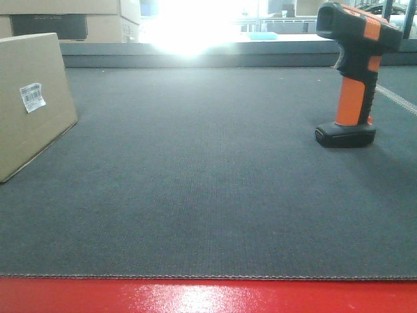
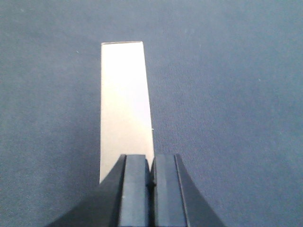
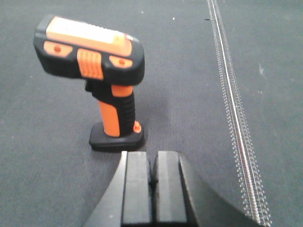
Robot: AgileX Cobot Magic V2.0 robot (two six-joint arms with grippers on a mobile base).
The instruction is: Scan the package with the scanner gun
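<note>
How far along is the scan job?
Nothing done yet. The scanner stands upright on the mat, ungrasped; the box sits apart, label showing. Left tool and right tool are shut and empty. Grasping, aiming and scanning remain.

The left gripper [image 2: 151, 182], jaws pressed together, hovers over the package [image 2: 124, 104] on dark mat [image 2: 227, 94].

The mat [image 1: 208, 195] is dark grey, matt, finely ribbed cloth. On it, the package [image 1: 32, 98] is plain matt cardboard with a white paper label [image 1: 32, 96]. The scanner [image 1: 355, 72] looks like black and orange plastic, slightly shiny. Right of the scanner runs a pale stitched seam [image 3: 234, 109], possibly metal. Below the mat, a glossy red edge [image 1: 208, 297].
</note>
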